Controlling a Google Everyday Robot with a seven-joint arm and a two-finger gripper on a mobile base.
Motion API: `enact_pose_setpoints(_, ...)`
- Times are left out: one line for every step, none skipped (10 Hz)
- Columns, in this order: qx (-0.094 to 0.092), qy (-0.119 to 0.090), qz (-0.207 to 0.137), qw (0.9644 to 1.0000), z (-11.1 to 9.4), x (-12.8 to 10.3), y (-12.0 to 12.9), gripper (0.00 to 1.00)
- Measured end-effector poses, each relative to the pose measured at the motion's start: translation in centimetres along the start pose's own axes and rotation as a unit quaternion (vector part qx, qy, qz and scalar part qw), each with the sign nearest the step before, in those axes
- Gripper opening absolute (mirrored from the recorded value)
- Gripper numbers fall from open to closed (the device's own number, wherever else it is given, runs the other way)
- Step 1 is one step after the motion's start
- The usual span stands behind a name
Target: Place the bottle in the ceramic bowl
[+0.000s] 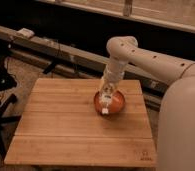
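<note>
The robot's pale arm [156,62] fills the 3 o'clock side of the view, its broad body segment running down past 5 o'clock and its upper links bending back toward the centre, leaving the bench's far right corner and the edge beside it in view. The wooden bench [66,125] takes up the lower middle, its planks running left to right. Behind it, from 9 o'clock toward 2 o'clock, a long dark rail [56,50] crosses the scene with a small pale box [25,33] lying on its left end, and a dark stand [3,100] sits by the bench's left edge at 9 o'clock. The ceramic bowl [117,102] sits on the bench toward its right half, near the far edge, at about 2 o'clock from the bench's middle. The end effector [108,95] hangs directly over the bowl's middle; whether it is spread or pressed together I cannot tell. The bottle [106,109] hangs upside down from it, its small whitish cap at the bowl's front left rim, around 7 o'clock.
</note>
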Motion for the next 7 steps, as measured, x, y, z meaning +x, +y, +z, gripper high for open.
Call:
enact_pose_setpoints(-0.002, 0.004, 0.001, 1.0, 0.4, 0.0, -0.2, 0.0)
enact_pose_setpoints(-0.002, 0.009, 0.008, 0.9999, 0.9, 0.1, -0.9, 0.0)
enact_pose_setpoints(-0.002, 0.014, 0.014, 0.9998, 1.2, 0.2, -1.6, 0.0)
enact_pose_setpoints(0.0, 0.017, 0.019, 0.9997, 1.4, 0.3, -1.9, 0.0)
enact_pose_setpoints(0.001, 0.02, 0.025, 0.9995, 1.6, 0.3, -2.1, 0.0)
enact_pose_setpoints(0.003, 0.024, 0.031, 0.9992, 1.9, 0.3, -2.4, 0.0)
enact_pose_setpoints(0.005, 0.03, 0.04, 0.9988, 2.5, 0.4, -3.0, 0.0)
